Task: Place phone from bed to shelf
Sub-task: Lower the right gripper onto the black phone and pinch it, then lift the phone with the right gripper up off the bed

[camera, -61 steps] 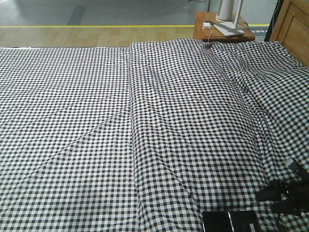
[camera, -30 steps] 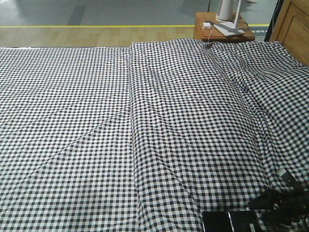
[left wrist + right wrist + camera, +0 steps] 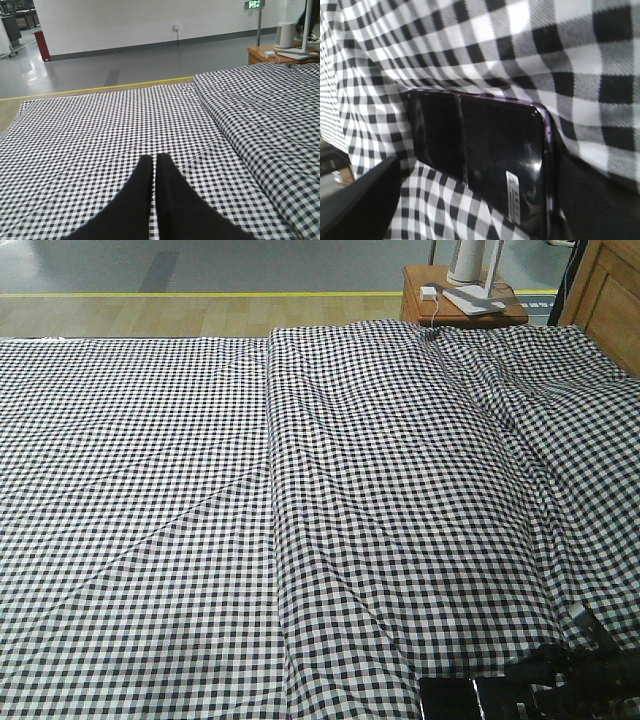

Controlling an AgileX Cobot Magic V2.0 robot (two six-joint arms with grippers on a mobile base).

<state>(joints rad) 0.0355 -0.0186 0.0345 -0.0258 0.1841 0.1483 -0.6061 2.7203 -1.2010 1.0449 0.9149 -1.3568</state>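
Now the right gripper [image 3: 475, 197] straddles the thin glossy black slab phone [image 3: 490, 145] on the wrinkled black-and-white gingham bed [image 3: 200, 490], jaws apart; the left gripper [image 3: 155, 167] has its jaws together.

One phone [image 3: 490, 145]: thin glossy black slab, pinkish edge, small white sticker [image 3: 513, 191]; lies flat on the wrinkled black-and-white gingham bed [image 3: 300, 490], at its near edge.

The bottom edge is cutting off the thin glossy black slab phone [image 3: 470, 700] and the blurred black right gripper [image 3: 545, 690].
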